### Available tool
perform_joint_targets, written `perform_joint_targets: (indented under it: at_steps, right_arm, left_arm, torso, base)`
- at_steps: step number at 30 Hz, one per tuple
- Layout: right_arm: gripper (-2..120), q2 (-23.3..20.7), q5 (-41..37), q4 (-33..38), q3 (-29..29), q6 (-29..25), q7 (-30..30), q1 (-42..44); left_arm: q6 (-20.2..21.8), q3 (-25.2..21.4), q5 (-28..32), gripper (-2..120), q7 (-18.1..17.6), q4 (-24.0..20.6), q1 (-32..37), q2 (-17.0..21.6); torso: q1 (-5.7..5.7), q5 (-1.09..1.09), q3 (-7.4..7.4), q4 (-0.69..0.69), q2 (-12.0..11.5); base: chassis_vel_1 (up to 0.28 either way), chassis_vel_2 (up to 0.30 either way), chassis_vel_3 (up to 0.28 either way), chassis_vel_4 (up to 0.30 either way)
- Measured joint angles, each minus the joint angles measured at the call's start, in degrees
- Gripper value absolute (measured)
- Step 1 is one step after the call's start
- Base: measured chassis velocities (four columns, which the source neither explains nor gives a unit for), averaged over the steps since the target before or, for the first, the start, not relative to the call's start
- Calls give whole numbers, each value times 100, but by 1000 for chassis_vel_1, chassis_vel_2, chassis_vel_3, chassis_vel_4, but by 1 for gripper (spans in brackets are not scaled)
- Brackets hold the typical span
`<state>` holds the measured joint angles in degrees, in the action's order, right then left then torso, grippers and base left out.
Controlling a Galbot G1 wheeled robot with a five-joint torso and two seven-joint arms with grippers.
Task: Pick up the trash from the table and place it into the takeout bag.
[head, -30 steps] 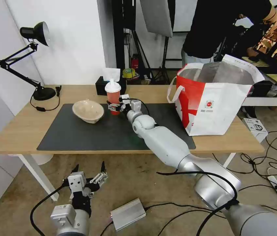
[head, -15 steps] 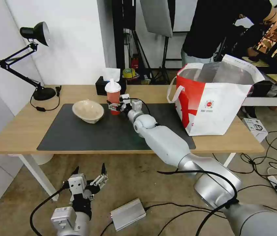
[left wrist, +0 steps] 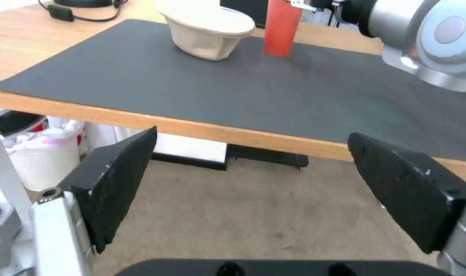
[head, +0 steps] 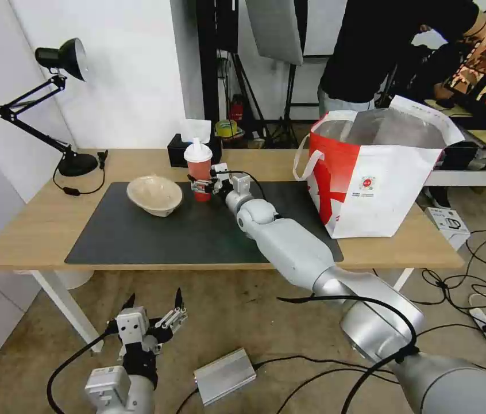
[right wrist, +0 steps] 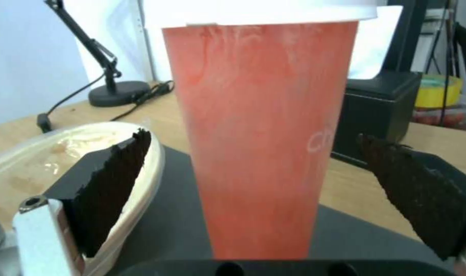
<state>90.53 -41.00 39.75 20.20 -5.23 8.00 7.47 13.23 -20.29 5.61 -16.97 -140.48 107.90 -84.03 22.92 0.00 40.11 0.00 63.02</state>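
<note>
I have the right gripper (head: 201,185) spread wide with its pads either side of the upright red cup (head: 199,169) near the mat's (head: 139,236) back edge, beside the beige bowl (head: 155,195), while my left gripper (head: 152,313) is held open in front of the table, above its top.

Red cup (right wrist: 258,145) stands between the open right gripper's (right wrist: 258,188) fingers.

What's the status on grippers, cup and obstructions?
Right gripper open, fingers either side of red cup, not closed. Left gripper open, parked in front of table edge, above table height. Beige bowl close beside cup; takeout bag open.
</note>
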Motion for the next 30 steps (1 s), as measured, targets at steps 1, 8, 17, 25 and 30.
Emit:
perform_joint_targets:
  at_steps: [1, 8, 17, 25, 30]
  right_arm:
    - [100, -1, -4, -13, 35, -20, 43, -8]
    - [100, -2, -17, -113, 152, -39, 90, -130]
    - [100, 1, -45, -353, 192, -38, 112, -281]
    - [100, 2, -45, -399, 163, -35, 158, -291]
    - [98, 6, -43, -441, 105, -35, 278, -283]
  left_arm:
    - [-2, 0, -1, 100, 1, -4, 2, 0]
    - [-15, 11, -2, 100, 11, -6, -37, -9]
    - [-23, 26, 50, 100, 26, 43, -166, 61]
    - [-28, 50, 71, 100, 29, 53, -213, 85]
    - [-34, 90, 74, 100, 31, 85, -248, 88]
  torso:
    - [0, 0, 0, 0, 0]
    - [0, 0, 0, 0, 0]
    - [0, 0, 0, 0, 0]
    - [0, 0, 0, 0, 0]
    - [0, 0, 0, 0, 0]
  base:
    - [0, 0, 0, 0]
    - [0, 0, 0, 0]
    - [0, 0, 0, 0]
    - [0, 0, 0, 0]
    - [0, 0, 0, 0]
